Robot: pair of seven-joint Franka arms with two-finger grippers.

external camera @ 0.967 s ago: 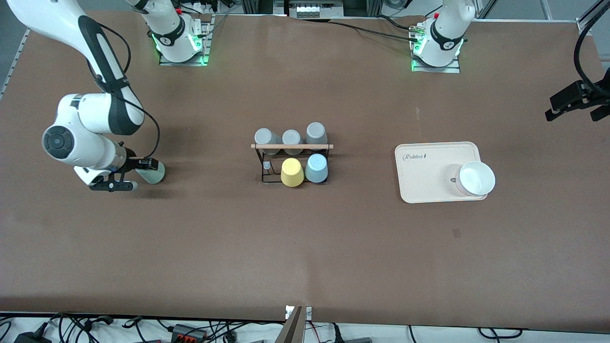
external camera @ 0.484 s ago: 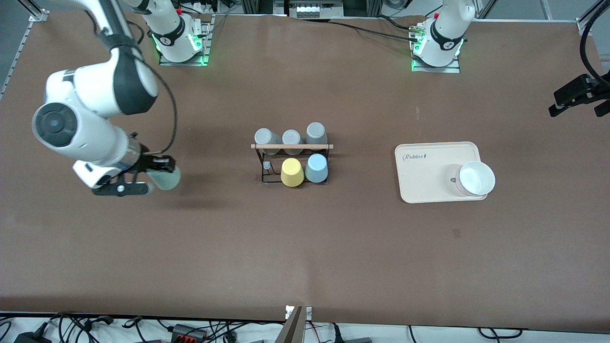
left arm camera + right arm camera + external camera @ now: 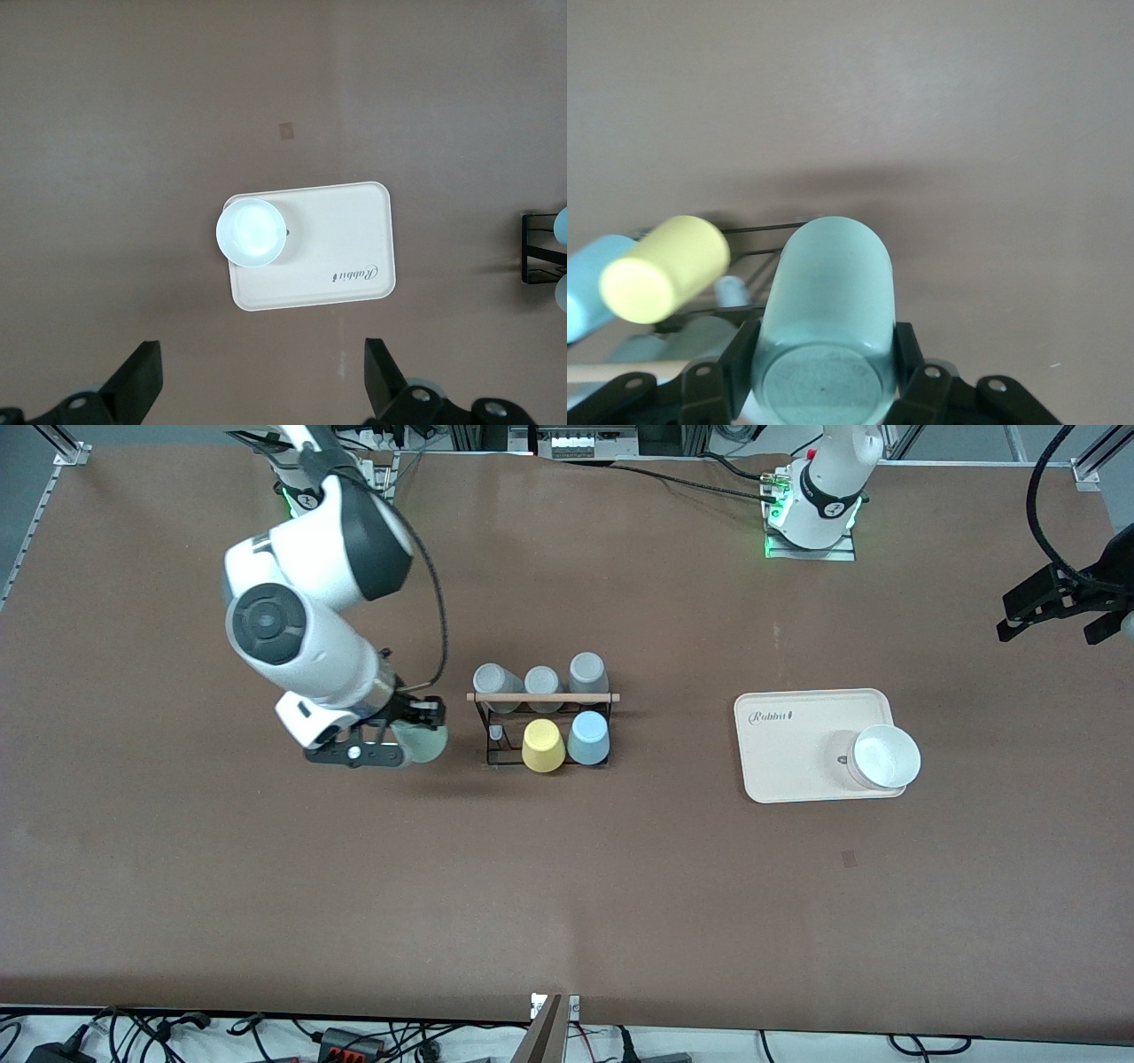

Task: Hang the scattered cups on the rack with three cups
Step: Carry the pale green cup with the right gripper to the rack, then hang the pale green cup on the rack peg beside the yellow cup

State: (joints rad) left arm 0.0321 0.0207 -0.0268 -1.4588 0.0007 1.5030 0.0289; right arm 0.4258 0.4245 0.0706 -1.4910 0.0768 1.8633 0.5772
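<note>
Mint-green plain tapered cup point(image 3: 423, 744) sits clamped between the fingers of the right gripper point(image 3: 400, 737), held up in the air over bare brown table point(image 3: 266, 886) just beside the small black wire-frame rack point(image 3: 542, 731) at the end toward the right arm; in the right wrist view the same cup point(image 3: 828, 310) is pinched at its sides, base toward the camera; the rack carries a light wooden rod point(image 3: 542, 698) across its top; on its pegs stand three grey cups point(image 3: 542, 680) in the row farther from the front camera, and in the nearer row a yellow cup point(image 3: 543, 746) and a light blue tapered cup point(image 3: 588, 738) side by side, with one peg bare at the end toward the right arm; left gripper point(image 3: 257, 390) waits high over the left arm's end of the table, fingers spread wide and holding nothing; below it lies a beige rectangular tray point(image 3: 797, 753) with a white mug point(image 3: 886, 756) at its nearer corner.
</note>
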